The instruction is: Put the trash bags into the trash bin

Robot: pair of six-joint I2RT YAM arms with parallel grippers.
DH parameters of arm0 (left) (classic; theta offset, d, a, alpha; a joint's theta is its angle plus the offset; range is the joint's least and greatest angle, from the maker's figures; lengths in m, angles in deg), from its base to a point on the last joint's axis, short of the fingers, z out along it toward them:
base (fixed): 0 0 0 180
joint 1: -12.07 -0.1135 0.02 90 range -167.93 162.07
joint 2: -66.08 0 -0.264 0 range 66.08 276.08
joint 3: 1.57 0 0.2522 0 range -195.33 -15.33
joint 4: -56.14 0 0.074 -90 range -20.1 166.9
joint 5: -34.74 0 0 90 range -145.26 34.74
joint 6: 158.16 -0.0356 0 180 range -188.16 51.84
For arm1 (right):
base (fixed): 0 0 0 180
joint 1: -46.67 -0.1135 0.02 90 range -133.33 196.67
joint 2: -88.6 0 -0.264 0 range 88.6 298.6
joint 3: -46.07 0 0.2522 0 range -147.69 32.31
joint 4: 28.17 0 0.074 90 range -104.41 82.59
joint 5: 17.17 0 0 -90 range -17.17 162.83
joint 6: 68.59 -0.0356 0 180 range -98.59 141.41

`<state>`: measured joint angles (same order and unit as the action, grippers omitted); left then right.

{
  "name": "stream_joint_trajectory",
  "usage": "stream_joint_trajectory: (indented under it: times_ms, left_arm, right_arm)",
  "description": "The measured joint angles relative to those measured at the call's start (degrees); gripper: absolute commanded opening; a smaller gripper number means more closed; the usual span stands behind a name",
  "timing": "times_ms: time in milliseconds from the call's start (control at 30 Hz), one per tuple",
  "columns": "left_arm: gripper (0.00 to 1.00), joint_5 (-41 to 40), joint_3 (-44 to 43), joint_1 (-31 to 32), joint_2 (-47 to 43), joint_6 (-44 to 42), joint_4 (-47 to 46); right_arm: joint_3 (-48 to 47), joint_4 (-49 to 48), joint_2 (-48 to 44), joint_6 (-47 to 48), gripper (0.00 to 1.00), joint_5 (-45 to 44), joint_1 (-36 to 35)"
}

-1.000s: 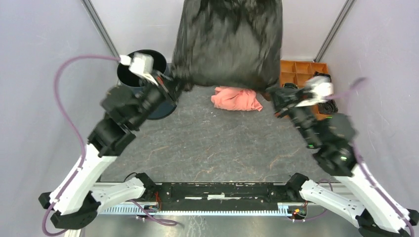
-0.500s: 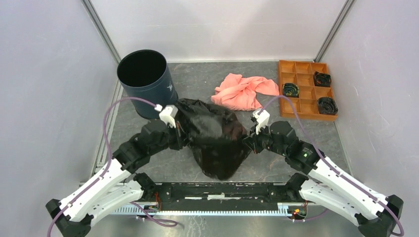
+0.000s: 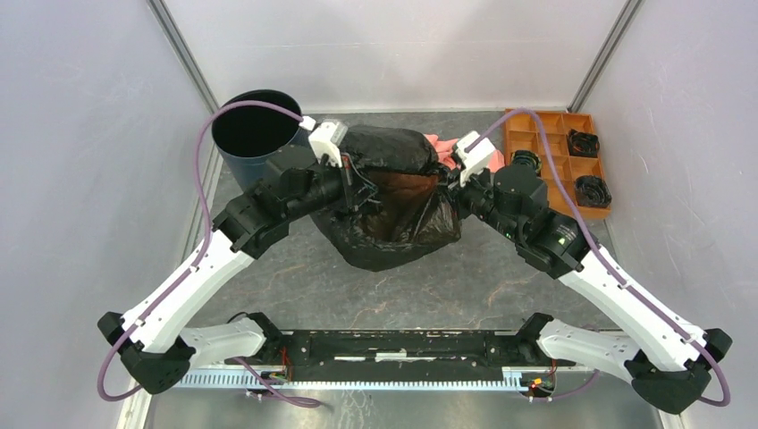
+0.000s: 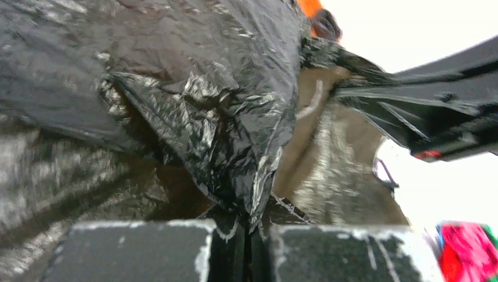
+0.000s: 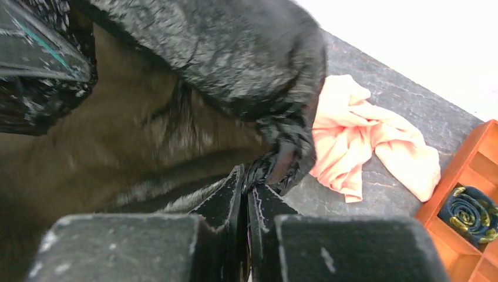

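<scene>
The bag [image 3: 393,210] hangs between the two hands over the middle of the surface [image 3: 384,295]. Its mouth is pulled open, and the thin plastic shows brownish where light passes through it. The left hand [image 3: 353,189] has its fingers closed nearly together on a gathered fold of the bag's left edge. The left wrist view shows the crinkled black film pinched in the narrow slit between them. The right hand [image 3: 456,198] grips the opposite edge the same way, its fingers pressed tight on a twisted bunch of plastic, as the right wrist view shows. The far side of the bag bulges up behind the hands. Its lower part sags toward the near side, and I cannot tell whether it touches the surface.

The bin [image 3: 234,165] stands upright at the far left, just beside the left arm, with its dark mouth open. The bag is to its right and outside it.

A pink cloth [image 3: 438,141] lies behind the bag, mostly hidden in the top view and plain in the right wrist view. The orange tray [image 3: 550,113] sits at the far right with dark rolls [image 3: 593,190] in some compartments.
</scene>
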<state>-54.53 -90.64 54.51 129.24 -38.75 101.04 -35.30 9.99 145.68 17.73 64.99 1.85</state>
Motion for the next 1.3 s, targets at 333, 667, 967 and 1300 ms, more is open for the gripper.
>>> stream_joint_trajectory:
  times_ms: [333,667,967,1300]
  left_arm:
    - [0.02,17.49,5.4,0.07,0.07,-2.01,-4.83]
    - [0.02,12.13,11.91,0.07,-4.31,4.31,-12.72]
    - [0.02,10.23,15.19,0.07,-4.35,13.81,-21.22]
    - [0.02,10.32,15.23,0.07,-1.46,15.8,-23.06]
  right_arm:
    - [4.15,-2.47,-1.42,4.59,0.09,11.89,0.02]
    - [8.79,-14.73,-5.62,-10.08,0.22,16.13,0.15]
    - [16.7,-25.55,-2.86,-21.99,0.81,26.97,0.11]
    - [17.03,-27.78,-1.03,-18.53,0.95,24.2,-1.75]
